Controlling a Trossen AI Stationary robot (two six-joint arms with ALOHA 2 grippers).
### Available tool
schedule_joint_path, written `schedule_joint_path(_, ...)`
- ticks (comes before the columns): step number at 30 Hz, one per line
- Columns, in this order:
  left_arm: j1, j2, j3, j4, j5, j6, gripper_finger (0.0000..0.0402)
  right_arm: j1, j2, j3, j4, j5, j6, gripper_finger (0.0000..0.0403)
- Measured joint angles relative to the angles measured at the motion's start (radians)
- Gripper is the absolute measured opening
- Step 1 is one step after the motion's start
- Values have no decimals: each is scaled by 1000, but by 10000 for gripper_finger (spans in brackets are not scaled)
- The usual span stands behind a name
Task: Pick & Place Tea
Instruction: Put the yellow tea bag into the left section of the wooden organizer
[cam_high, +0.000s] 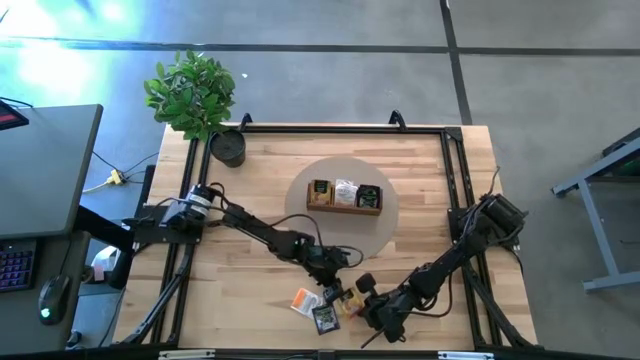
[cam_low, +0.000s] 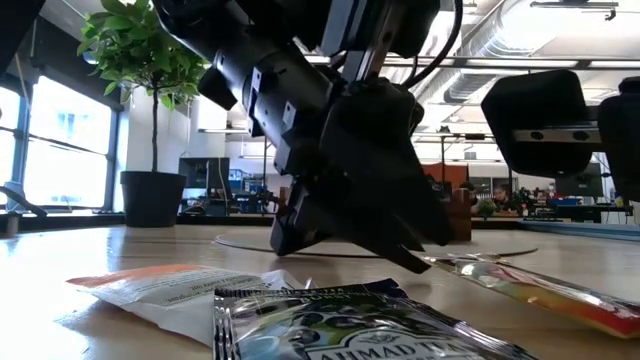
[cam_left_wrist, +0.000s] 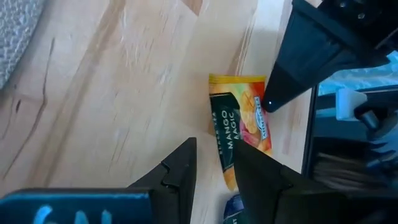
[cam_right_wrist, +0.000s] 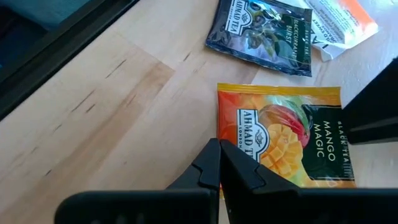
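Glossy yellow mango tea packet (cam_right_wrist: 283, 137) lay flat on pale wood-grain bench (cam_high: 250, 290), between half-open empty left tool (cam_left_wrist: 214, 168) and fully closed empty right tool (cam_right_wrist: 219, 163); its near edge was partly hidden.

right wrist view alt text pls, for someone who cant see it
A yellow Mango Magic tea packet lies flat on the wooden table, just ahead of the right gripper, whose dark fingers are shut. Beyond it lie a black tea packet and a white-and-orange packet.
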Motion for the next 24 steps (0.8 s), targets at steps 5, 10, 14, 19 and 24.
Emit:
schedule_joint_path(5,-1,19,4,2,5,-9,103,0,0,0,1,68,-34,2)
schedule_joint_path(10,0,25,4,33,26,-10,103,-18,1,0,10,77,-70,1)
schedule_joint_path(14,0,27,3,49,32,0,100,-36,1,0,11,77,-72,1)
schedule_joint_path(19,-1,27,2,44,45,41,49,-39,2,0,12,87,-73,3)
schedule_joint_path(24,0,28,2,44,60,61,10,-40,-13,-1,10,86,-73,2)
